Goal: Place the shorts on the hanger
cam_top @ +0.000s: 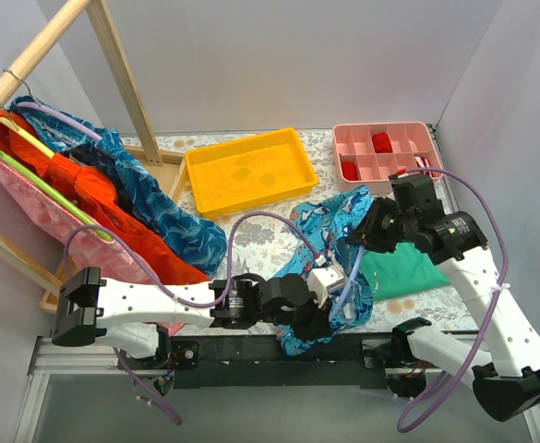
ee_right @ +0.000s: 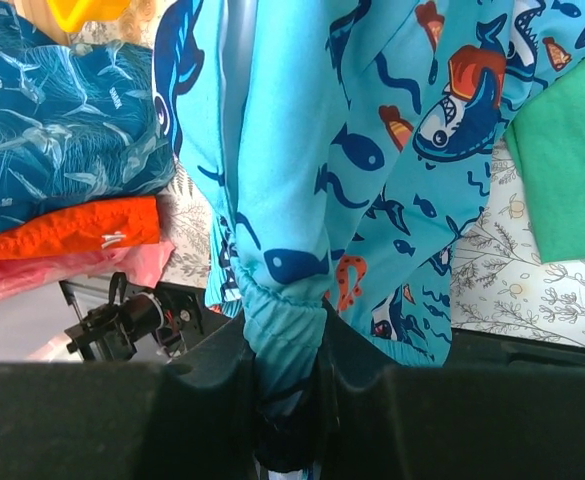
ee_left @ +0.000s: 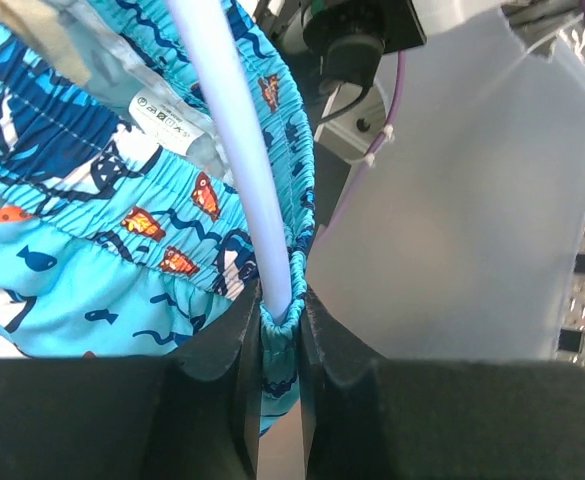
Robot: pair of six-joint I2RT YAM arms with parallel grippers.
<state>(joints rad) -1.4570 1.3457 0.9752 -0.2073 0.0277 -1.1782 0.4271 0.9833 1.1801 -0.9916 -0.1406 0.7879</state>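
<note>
The turquoise shorts [cam_top: 330,242] with the red, white and dark-blue fish print hang stretched between my two grippers above the table's near middle. My left gripper [ee_left: 282,312] is shut on the gathered waistband of the shorts [ee_left: 92,200] together with the end of the light-blue hanger [ee_left: 234,130], whose rod runs up inside the waistband. My right gripper [ee_right: 287,330] is shut on a bunched part of the shorts' waistband [ee_right: 302,130]. In the top view the left gripper [cam_top: 328,288] is below the shorts and the right gripper [cam_top: 362,237] is at their right. The hanger's hook sticks out to the right of the rod.
A yellow tray [cam_top: 251,171] and a pink compartment box [cam_top: 385,152] stand at the back. A green folded cloth [cam_top: 403,269] lies under the right arm. A wooden rack [cam_top: 122,83] at the left carries dark teal [cam_top: 150,198], orange and pink garments.
</note>
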